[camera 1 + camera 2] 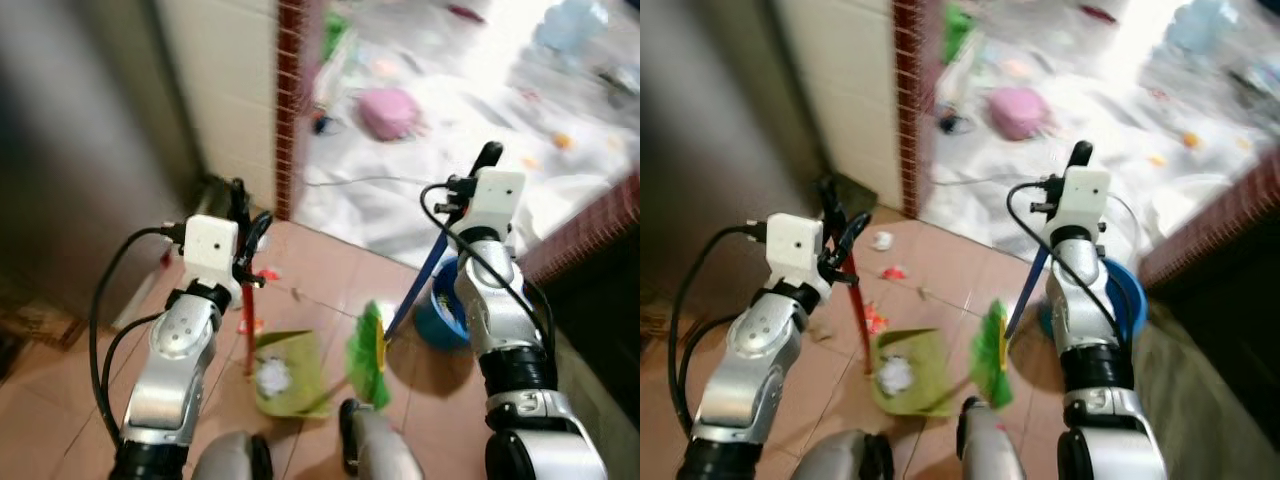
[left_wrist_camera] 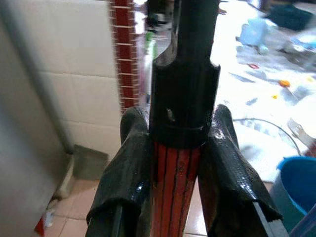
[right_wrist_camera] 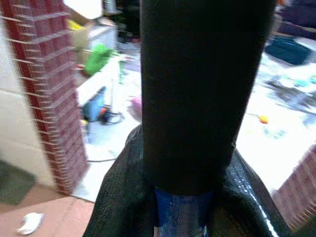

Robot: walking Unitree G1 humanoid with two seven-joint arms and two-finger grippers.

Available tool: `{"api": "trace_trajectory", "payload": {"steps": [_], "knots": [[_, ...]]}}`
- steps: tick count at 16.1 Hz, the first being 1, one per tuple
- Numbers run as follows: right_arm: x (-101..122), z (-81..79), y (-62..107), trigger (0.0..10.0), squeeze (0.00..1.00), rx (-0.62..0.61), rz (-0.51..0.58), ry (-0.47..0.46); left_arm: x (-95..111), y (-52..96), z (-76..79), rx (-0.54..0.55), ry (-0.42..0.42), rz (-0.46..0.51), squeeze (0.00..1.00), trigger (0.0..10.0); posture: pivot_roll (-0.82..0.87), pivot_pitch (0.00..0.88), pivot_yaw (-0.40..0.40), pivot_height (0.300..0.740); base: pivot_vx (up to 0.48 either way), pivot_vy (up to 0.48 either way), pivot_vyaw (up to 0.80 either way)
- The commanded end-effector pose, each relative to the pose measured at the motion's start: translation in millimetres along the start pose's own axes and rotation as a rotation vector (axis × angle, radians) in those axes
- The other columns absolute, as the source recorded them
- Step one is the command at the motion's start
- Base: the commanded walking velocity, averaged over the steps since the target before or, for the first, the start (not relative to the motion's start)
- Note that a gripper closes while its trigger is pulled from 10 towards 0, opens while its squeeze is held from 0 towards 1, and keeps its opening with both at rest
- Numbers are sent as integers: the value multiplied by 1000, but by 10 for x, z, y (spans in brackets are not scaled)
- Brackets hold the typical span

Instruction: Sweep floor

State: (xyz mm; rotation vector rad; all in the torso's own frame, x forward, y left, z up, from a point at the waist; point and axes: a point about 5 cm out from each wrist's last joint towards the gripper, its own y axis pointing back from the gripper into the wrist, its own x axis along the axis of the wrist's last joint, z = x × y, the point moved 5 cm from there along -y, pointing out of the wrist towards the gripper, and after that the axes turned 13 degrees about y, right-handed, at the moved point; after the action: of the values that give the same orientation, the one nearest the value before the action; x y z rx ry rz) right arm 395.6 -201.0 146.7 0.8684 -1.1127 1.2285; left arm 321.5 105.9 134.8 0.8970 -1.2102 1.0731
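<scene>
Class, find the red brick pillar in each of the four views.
Left eye view: red brick pillar, top, left of centre.
Right eye view: same place.
Left wrist view: behind red handle.
Right wrist view: beside blue handle.
Shared landmark: white tiled wall adjoining it.

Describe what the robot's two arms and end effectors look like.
Both arms are silver with black joint bands. Each wrist carries a white box camera with looping black cables. The left end effector and right end effector each have two long black fingers with a textured surface.
</scene>
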Motion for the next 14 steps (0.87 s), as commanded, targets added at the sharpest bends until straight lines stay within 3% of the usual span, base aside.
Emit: {"api": "trace_trajectory", "payload": {"steps": [1,6,14], "knots": [[-23,-33,0,10000,0,6,-11,20,124,11,44,-20,9,46,0,10000,-17,177,-43,740,0,300,-475],[-33,-20,2,10000,0,-1,-14,35,120,12,50,-22,6,42,0,10000,-18,176,-44,740,0,303,-500],[-80,-38,13,10000,0,4,-31,44,113,18,72,-28,3,37,0,10000,-16,173,-44,740,0,261,-800]]}}
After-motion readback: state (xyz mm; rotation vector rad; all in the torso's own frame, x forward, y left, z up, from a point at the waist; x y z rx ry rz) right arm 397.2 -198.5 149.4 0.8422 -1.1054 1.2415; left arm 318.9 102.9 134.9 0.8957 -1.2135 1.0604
